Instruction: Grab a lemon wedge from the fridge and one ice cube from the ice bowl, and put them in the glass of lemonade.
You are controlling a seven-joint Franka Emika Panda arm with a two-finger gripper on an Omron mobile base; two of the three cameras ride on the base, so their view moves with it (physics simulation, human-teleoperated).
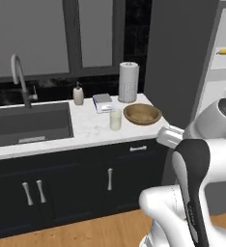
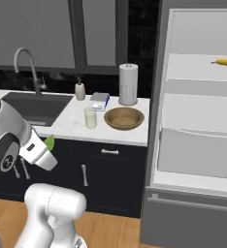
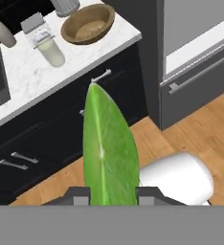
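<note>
A: Where does the gripper point(image 3: 111, 194) sit?
B: Out over the floor, before the cabinet fronts, with the lemon wedge point(image 3: 108, 153) between its tips.
A: And beyond it?
B: The counter point(image 3: 80, 57). On it, the glass of lemonade point(image 3: 50, 48) stands just beside the ice bowl point(image 3: 88, 22).
A: The fridge point(image 2: 198, 145)?
B: Next to the counter's end, on the bowl's side, door open.

You are looking at a white marble counter point(image 1: 91, 132) that is carrying a tall paper-towel roll point(image 1: 128, 82), a soap dispenser point(image 1: 78, 94) and a small blue-and-white box point(image 1: 103, 102). A dark sink point(image 1: 30, 123) is sitting to the left under a curved grey faucet point(image 1: 19, 77). Dark cabinets point(image 1: 86, 185) are standing on a wooden floor point(image 1: 86, 236). A banana point(image 2: 225, 63) is lying on a white shelf.
</note>
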